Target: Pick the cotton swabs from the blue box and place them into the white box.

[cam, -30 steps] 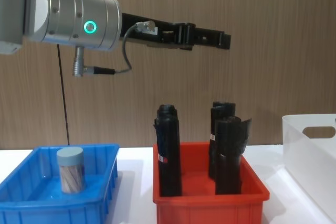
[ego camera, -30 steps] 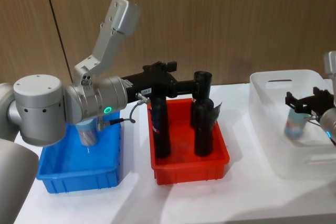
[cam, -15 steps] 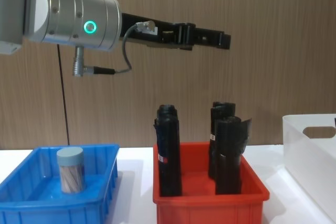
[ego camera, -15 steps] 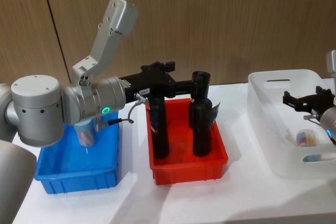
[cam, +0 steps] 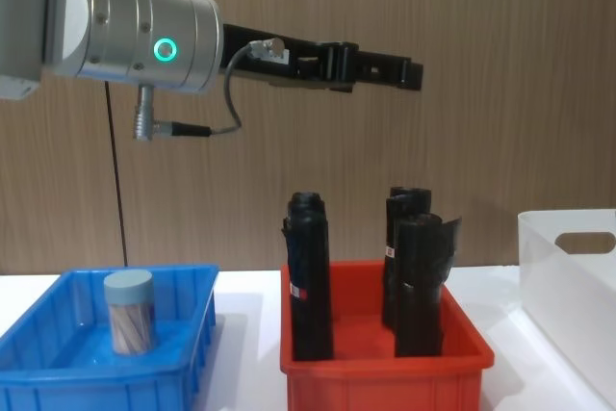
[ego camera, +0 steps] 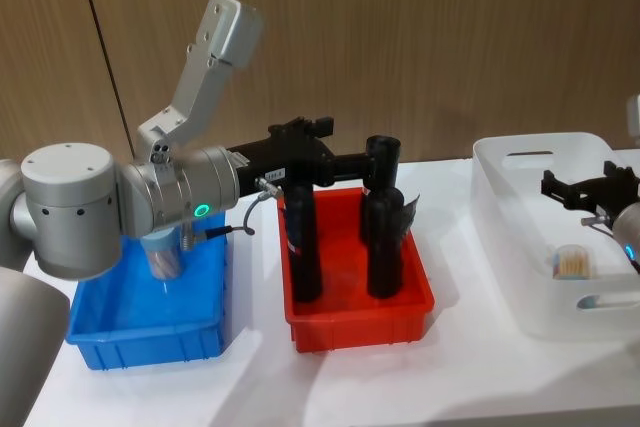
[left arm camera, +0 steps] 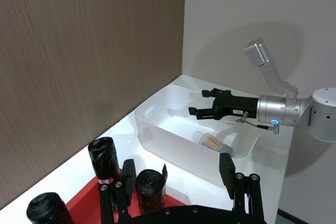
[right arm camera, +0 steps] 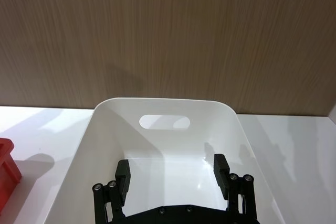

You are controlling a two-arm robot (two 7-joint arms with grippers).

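As the right gripper (right arm camera: 171, 162) hangs spread-fingered over the white box (ego camera: 505, 237), one cotton swabs jar (ego camera: 573, 263) lies inside; another jar (cam: 129, 312) stands in the blue box (cam: 96, 392); left gripper (left arm camera: 177, 167), spread too, above red bin (cam: 385, 387).

Red bin (ego camera: 360, 327) sits mid-desk on the white desk (ego camera: 460, 377). Three black wrapped rolls stand upright inside it. One roll (ego camera: 304, 247) is on the left side. Two are on the right: front roll (ego camera: 385, 252), rear roll (ego camera: 384, 159) close behind it. Wood-panel wall (ego camera: 450, 37) behind.
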